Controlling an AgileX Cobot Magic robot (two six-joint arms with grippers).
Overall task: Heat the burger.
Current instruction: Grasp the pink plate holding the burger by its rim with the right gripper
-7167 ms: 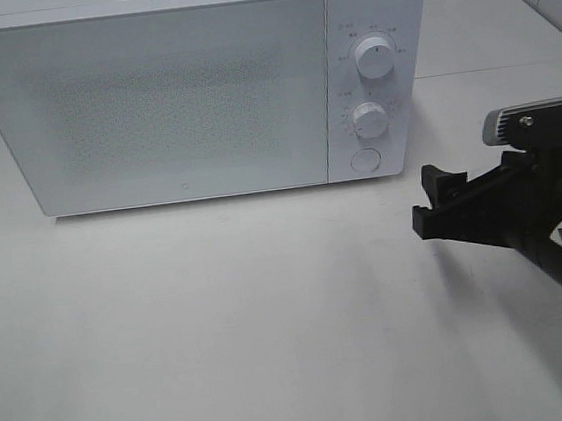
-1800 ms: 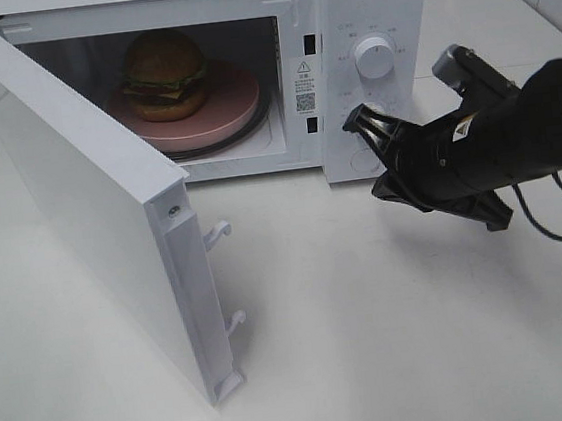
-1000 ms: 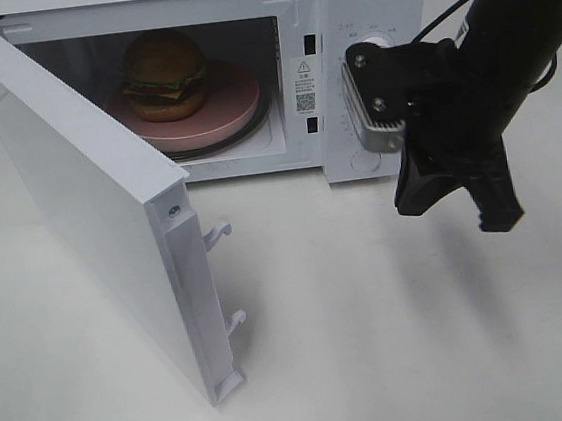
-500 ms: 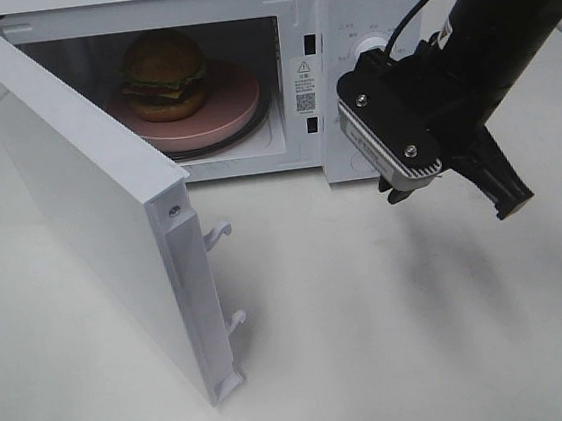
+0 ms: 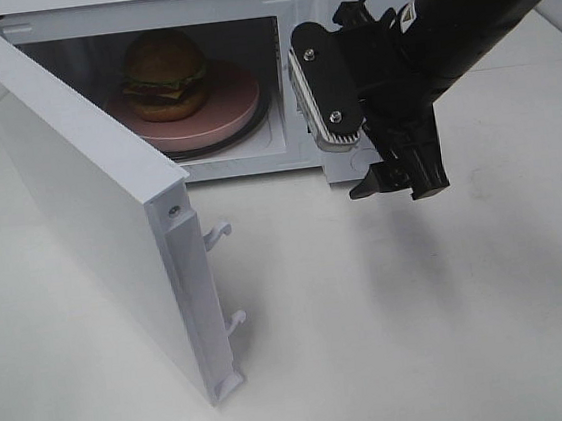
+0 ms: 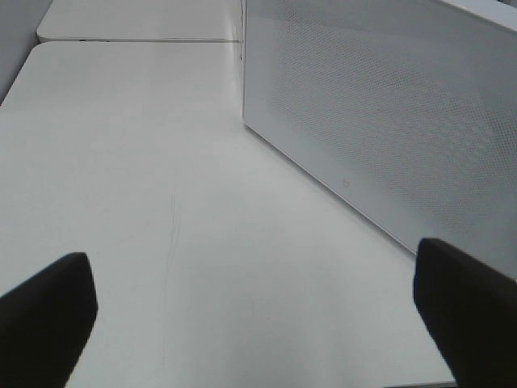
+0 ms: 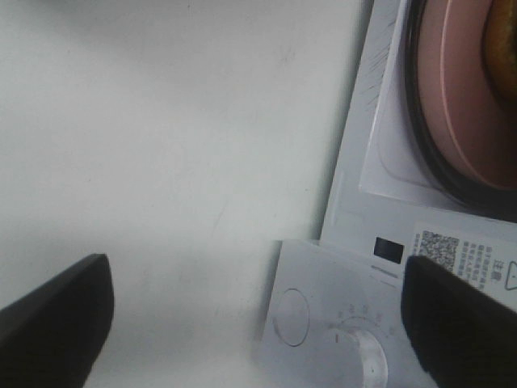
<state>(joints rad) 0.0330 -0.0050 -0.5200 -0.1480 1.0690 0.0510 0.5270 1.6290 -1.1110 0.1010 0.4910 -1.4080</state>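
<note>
White tabletop point(image 5: 393, 319): burger point(image 5: 164, 74) on plate point(image 5: 225, 111) inside microwave point(image 5: 299, 143)

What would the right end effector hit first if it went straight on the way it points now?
Most likely the table just in front of the microwave's control panel: the open right end effector points steeply down. Depth is unclear, so it might graze the panel's lower edge.
</note>
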